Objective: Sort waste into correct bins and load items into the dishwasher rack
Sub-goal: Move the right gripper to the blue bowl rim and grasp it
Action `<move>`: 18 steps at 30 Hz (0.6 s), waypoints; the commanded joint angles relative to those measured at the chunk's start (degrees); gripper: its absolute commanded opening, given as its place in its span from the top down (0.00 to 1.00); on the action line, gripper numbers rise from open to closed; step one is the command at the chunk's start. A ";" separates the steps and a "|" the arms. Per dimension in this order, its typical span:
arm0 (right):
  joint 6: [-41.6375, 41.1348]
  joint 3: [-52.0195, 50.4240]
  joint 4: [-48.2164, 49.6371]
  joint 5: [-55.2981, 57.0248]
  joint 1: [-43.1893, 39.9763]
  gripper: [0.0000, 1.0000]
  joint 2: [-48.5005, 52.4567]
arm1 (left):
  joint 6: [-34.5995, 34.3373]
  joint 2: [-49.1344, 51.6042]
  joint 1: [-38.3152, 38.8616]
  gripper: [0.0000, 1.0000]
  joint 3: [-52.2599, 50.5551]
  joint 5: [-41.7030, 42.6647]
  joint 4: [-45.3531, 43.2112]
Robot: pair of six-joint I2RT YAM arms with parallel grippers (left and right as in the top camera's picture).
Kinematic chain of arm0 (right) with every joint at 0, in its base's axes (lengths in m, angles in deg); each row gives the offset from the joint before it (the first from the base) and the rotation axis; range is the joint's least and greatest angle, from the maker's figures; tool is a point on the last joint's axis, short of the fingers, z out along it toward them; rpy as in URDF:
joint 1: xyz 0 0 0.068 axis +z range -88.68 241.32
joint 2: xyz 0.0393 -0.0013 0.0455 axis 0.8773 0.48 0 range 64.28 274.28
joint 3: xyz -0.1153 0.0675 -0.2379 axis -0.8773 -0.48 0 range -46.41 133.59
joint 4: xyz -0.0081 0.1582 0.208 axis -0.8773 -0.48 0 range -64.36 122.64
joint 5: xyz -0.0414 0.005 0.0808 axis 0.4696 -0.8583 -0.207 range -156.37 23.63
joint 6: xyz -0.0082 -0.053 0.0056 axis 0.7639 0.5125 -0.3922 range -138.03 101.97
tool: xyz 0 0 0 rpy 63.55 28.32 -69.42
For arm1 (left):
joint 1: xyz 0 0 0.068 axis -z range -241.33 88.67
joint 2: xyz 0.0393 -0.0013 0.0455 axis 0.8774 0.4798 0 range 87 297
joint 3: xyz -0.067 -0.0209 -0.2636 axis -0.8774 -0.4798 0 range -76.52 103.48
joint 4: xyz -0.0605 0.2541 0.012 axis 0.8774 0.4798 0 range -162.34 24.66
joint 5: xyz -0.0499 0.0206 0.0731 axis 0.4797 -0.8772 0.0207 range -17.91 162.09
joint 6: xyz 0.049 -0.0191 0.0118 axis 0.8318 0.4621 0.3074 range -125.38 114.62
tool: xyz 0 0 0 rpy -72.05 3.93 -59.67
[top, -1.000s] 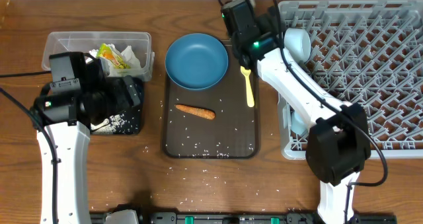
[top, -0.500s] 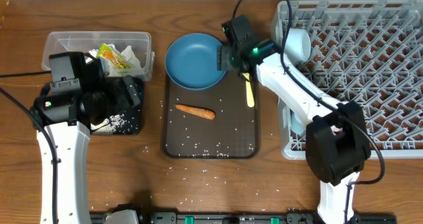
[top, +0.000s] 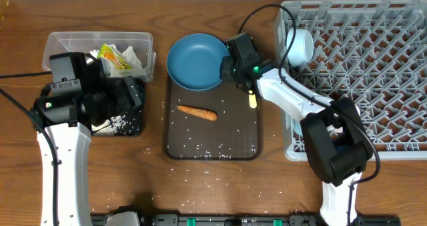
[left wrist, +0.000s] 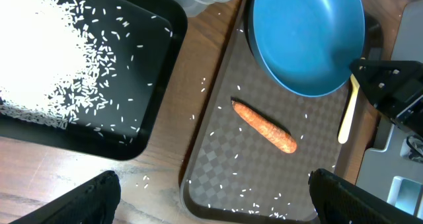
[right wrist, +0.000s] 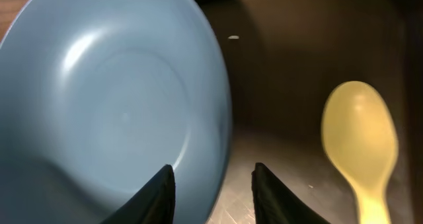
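The large blue bowl (top: 197,61) (right wrist: 112,105) rests on the far end of the dark brown serving tray (top: 200,146). My right gripper (top: 227,69) (right wrist: 213,174) straddles the bowl's right rim, one finger inside and one outside. The jaws are narrowed but still open, with a gap beside the outer finger. The yellow spoon (top: 251,94) (right wrist: 362,138) lies just right of the bowl. An orange carrot (top: 197,112) (left wrist: 266,126) lies mid-tray among rice grains. My left gripper (top: 127,96) (left wrist: 213,184) hangs wide open and empty above the black tray (top: 130,127).
The clear tub (top: 60,43) at back left holds the yellow-green wrapper (top: 113,59) and white paper (top: 135,55). A rice heap (left wrist: 39,52) fills the black tray. The grey dishwasher rack (top: 373,66) at right holds a pale cup (top: 300,45).
My right arm came down and left from the rack edge to the bowl's right rim, and its jaws have narrowed around the rim. The left arm is still.
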 commanded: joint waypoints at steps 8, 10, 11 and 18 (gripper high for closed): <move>-1.31 -0.48 -0.31 -0.96 1.73 0.99 3.21 | 0.31 0.26 -0.28 0.07 0.22 -0.68 0.13; -3.02 -0.50 -2.19 -0.92 1.81 0.99 3.34 | 0.31 0.26 -0.28 0.07 0.22 -0.68 0.11; -3.37 -0.50 -3.13 -0.90 1.81 0.99 3.34 | 0.31 0.26 -0.28 0.07 0.22 -0.70 0.13; -1.68 -0.15 -4.22 -1.51 1.42 0.99 3.21 | 0.31 0.26 -0.28 0.07 0.22 -0.68 0.11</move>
